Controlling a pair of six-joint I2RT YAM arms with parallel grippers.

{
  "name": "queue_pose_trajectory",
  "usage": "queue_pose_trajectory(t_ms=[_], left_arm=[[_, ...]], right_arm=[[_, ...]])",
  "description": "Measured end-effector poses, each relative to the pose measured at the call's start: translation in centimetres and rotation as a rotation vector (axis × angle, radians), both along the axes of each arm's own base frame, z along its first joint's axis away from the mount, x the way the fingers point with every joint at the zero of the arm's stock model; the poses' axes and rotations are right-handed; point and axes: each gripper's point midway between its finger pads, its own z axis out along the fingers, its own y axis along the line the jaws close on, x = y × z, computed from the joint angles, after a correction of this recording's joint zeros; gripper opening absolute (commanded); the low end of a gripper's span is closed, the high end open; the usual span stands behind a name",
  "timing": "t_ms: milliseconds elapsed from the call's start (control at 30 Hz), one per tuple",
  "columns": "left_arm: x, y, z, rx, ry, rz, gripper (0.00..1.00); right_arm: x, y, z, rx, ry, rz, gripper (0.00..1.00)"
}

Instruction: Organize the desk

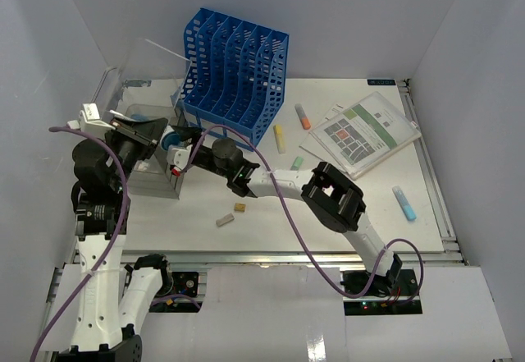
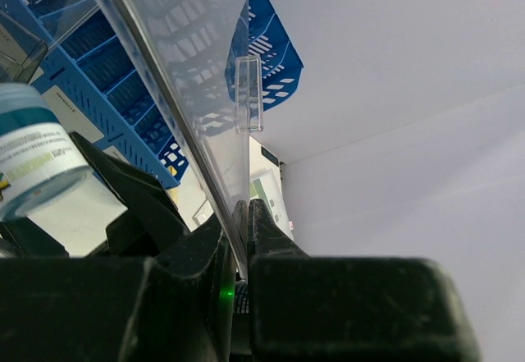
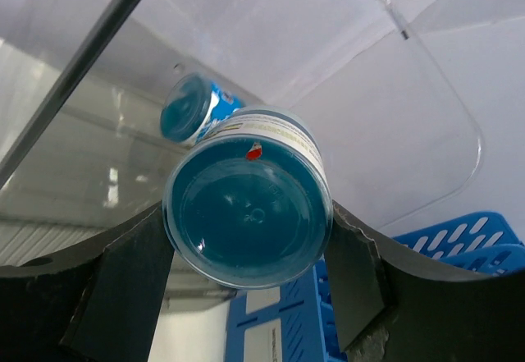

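Observation:
The desk [image 1: 328, 222] is a white tabletop. A clear plastic box [image 1: 152, 173] stands at its left with its clear lid [image 2: 197, 66] raised. My left gripper [image 2: 244, 214] is shut on the lid's edge and holds it up; it shows in the top view [image 1: 139, 135] too. My right gripper [image 3: 246, 222] is shut on a small jar with a blue base and a white label [image 3: 246, 214], held at the box's opening [image 1: 170, 142]. The jar also shows in the left wrist view [image 2: 33, 165]. A second blue shape [image 3: 193, 116] behind the clear plastic is another jar.
A blue file organizer [image 1: 234, 71] stands to the right of the box. Orange [image 1: 303, 116], yellow [image 1: 280, 138], green [image 1: 297, 163] and blue [image 1: 404, 203] highlighters lie on the desk. A booklet [image 1: 361, 132] lies at the back right. Two small pieces [image 1: 225, 221] [image 1: 240, 208] lie near the front.

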Motion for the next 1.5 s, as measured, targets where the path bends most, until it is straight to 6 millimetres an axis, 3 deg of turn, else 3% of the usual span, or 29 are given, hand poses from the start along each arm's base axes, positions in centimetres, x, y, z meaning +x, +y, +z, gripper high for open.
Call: queue_pose_trajectory(t_ms=[233,267,400,500,733,900,1033,1267,1400,1500], left_arm=[[-0.7,-0.1,0.3,-0.008,-0.01,-0.004,0.14],[-0.8,-0.1,0.4,-0.01,-0.012,-0.004,0.14],[-1.0,-0.2,0.5,-0.015,-0.014,-0.006,0.14],[-1.1,-0.2,0.5,-0.017,-0.015,-0.006,0.14],[-1.1,-0.2,0.5,-0.023,-0.016,-0.008,0.14],[-1.2,-0.3,0.0,-0.022,-0.013,-0.01,0.14],[-1.3,-0.3,-0.8,-0.009,-0.004,-0.015,0.14],[-1.4,-0.8,-4.5,0.044,0.069,-0.058,0.18],[-1.6,-1.1,-6.7,0.071,0.127,-0.085,0.34],[-1.7,-1.1,-8.4,0.076,0.194,-0.088,0.64]], right_arm=[[-0.4,1.2,1.5,0.05,-0.023,0.023,0.34],[-0.5,1.3,1.6,0.051,-0.025,0.03,0.4],[-1.1,1.6,1.2,0.05,-0.025,0.052,0.82],[-1.4,2.0,0.6,0.05,-0.031,0.07,0.97],[-1.7,2.0,0.9,0.066,-0.051,0.082,0.9],[-2.3,0.3,-0.6,0.009,-0.02,0.079,0.9],[-3.1,-2.4,-1.1,-0.098,0.021,0.09,0.92],[-3.1,-8.9,2.3,-0.258,0.13,0.105,0.96],[-3.7,-12.8,0.9,-0.393,0.251,0.138,0.96],[-4.8,-14.9,-1.5,-0.491,0.368,0.164,0.96]])
